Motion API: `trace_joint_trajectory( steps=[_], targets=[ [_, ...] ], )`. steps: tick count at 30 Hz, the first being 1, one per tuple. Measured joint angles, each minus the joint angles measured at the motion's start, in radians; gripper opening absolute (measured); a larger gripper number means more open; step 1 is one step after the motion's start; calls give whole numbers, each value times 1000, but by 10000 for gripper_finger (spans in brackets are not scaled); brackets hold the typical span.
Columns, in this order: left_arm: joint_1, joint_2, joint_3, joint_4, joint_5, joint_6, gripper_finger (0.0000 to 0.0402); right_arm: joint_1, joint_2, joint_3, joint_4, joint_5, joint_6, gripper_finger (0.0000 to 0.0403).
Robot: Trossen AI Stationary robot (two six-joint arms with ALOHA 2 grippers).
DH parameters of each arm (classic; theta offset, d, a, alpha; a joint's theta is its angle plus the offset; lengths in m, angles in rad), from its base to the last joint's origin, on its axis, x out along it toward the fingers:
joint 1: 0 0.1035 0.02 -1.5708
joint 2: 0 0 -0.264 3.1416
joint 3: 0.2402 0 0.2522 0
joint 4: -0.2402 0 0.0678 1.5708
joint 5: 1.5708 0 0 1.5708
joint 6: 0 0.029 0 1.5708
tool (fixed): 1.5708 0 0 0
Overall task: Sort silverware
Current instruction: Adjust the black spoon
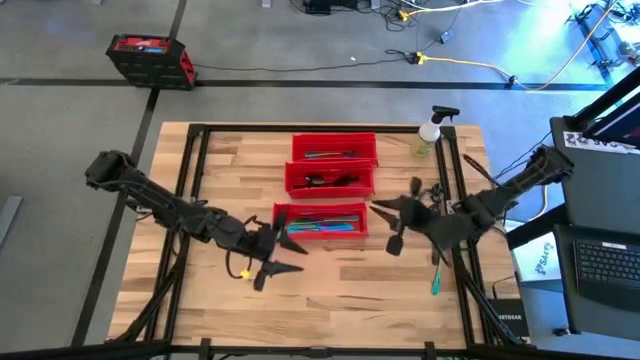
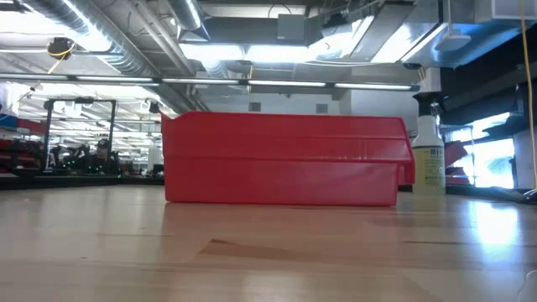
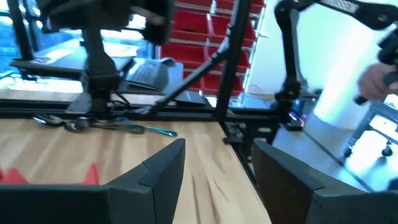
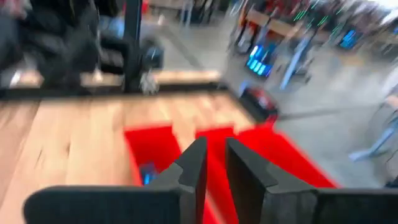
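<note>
Three red bins (image 1: 334, 147) run up the middle of the table, silverware (image 1: 322, 223) lying in the nearest one. The left gripper (image 1: 283, 255) hangs at about seven o'clock from that bin — fingers apart, nothing between them. The right gripper (image 1: 392, 222) sits at three o'clock of it, fingers a narrow slit apart, empty. More silverware (image 1: 436, 278) lies by the table's right rail — near the right arm.

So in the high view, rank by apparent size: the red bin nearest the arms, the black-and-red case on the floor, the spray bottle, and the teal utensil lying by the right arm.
1. Red bin nearest the arms
2. Black-and-red case, slightly smaller; it sits lower, on the floor, so this is unsure
3. Spray bottle
4. Teal utensil, the slimmest
</note>
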Motion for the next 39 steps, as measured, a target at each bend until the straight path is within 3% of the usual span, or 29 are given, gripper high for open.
trace_joint_trajectory(
  steps=[3, 7, 13, 17, 25, 39],
  targets=[
    [-17, 0, 0, -19, -5, -4, 173, -50, 5, 0, -87, -178, 50, 42],
    [-26, 0, 0, -33, -15, -5, 173, -82, 19, 8, -258, -381, 243, 42],
    [-25, 0, 0, -39, -22, 6, 173, -82, 95, 8, -630, -569, 645, 42],
    [-21, 0, 0, -38, -38, 33, 173, -82, 142, 7, -773, -688, 812, 46],
    [-9, 1, 0, -46, -39, 78, 173, -82, 271, 4, -971, -682, 976, 99],
    [-10, 2, 0, -99, -39, 76, 173, -82, 509, -58, -1018, -785, 1200, 258]
  ],
)
